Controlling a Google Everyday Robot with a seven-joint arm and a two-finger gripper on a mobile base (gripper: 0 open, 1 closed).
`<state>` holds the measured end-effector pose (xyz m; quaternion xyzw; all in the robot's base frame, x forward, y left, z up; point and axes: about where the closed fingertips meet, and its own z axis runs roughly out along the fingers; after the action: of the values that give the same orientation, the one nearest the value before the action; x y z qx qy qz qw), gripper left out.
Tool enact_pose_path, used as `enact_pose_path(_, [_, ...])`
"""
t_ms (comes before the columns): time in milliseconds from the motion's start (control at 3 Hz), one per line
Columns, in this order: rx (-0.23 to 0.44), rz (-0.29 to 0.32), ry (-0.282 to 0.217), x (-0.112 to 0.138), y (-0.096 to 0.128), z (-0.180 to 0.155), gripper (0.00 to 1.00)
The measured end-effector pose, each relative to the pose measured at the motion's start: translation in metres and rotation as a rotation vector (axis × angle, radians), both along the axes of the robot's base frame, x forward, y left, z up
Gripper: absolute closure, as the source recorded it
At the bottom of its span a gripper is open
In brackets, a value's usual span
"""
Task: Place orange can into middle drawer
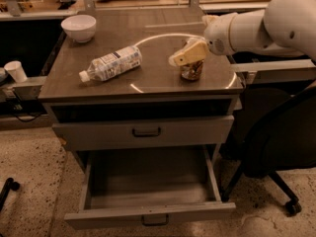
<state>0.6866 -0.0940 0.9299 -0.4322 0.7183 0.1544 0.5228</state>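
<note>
On the cabinet top (148,83), toward its right side, the gripper (189,57) sits low over the orange can (191,72) and covers its upper part. How wide it stands, and whether it grips the can, cannot be told. The can stands upright on the cabinet, with its dull gold lower body showing. At the cabinet's bottom the middle drawer (108,217) is pulled out, beneath a closed drawer (98,132). A plastic bottle (111,63) lies on its side left of centre on the cabinet.

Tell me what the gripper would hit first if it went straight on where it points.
Probably the orange can, standing on the cabinet top right under the gripper, which points left and downward. Depth is unclear; they may already touch.
</note>
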Motion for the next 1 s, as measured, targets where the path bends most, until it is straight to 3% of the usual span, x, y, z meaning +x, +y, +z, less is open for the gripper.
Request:
enact_pose_path(667, [0.048, -0.065, 0.001, 0.008, -0.019, -0.005, 0.00])
enact_pose_path(1000, [0.052, -0.071, 0.006, 0.008, -0.022, -0.008, 0.16])
